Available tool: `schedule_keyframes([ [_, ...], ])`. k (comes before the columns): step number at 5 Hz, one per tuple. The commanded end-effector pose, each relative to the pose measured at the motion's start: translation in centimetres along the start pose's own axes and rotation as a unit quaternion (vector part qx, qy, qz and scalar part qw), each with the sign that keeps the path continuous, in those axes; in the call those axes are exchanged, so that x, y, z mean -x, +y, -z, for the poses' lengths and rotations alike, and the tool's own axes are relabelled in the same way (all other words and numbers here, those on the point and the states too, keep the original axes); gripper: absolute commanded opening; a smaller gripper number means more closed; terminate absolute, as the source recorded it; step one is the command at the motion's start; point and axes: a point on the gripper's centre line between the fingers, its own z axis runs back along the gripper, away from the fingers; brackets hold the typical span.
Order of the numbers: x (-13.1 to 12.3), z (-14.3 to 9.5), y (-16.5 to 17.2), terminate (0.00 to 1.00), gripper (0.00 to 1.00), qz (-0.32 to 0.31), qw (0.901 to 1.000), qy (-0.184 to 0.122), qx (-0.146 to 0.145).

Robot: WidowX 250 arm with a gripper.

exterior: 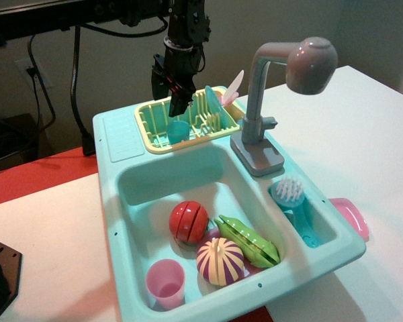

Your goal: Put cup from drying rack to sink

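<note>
At the front of the sink (111, 201), the deep basin is filled with toys. A pink cup (166, 282) is seen standing in the near corner. Just beside it, a striped round toy (220, 260) and a green pea pod (250, 240) are laid close together, and a red ball-shaped fruit (189, 222) is set a little behind them. In the small side part on the right, a teal brush (292, 198) is kept, and a pink tray (352, 216) is seen just past the rim there.

Farther back, the grey faucet (282, 87) is stood up tall over the basin.

At the very back, the drying rack (148, 131) is fitted into the top of the sink. The cup (178, 130) is found inside this rack, at its near side, standing upright. A blue plate (213, 102) is propped among the ribs next to it.

The gripper (177, 107) is hung right above the cup, pointing down. Its fingers are held open, and the cup's rim is not pinched by them.

So the job is judged to be only begun. The cup has not been brought out of the rack yet. It is left to be lifted, carried forward and set down in the basin.
</note>
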Motion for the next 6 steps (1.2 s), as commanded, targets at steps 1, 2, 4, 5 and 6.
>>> schedule_keyframes([
  [1,0.0,0.0,0.0,0.0,1.0,0.0,1.0,0.0,0.0],
  [2,-0.2,0.8,0.0,0.0,1.0,-0.003,1.0,0.006,0.001],
  [4,-0.2,2.6,-0.2,0.0,1.0,0.007,0.9997,0.022,-0.006],
  [5,-0.1,3.0,-0.2,0.0,0.0,0.005,0.9998,0.016,-0.01],
  [6,-0.1,3.0,-0.2,0.0,0.0,0.003,0.9998,0.014,-0.011],
])
